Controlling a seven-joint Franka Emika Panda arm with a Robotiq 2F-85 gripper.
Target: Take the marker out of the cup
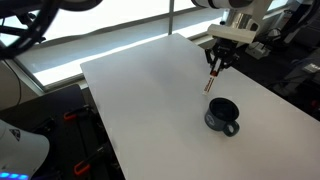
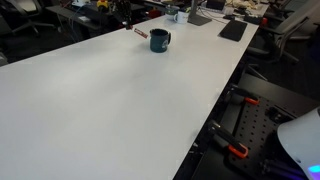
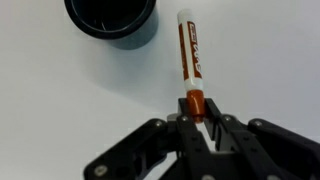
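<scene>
Marker (image 3: 189,55) already clear of the cup (image 3: 112,22) — the gripper (image 3: 196,112) has its jaws clamped on the orange-red end, the barrel pointing away alongside the dark mug over the white bench (image 3: 60,100). In an exterior view the pen hangs tilted just beyond the cup (image 1: 222,115); whether its tip touches the bench cannot be told. The step in hand looks like the set-down. It is best done by lowering until the barrel lies flat, well apart from the cup, then parting the jaws and lifting straight up — no sideways drag that could roll it.
</scene>
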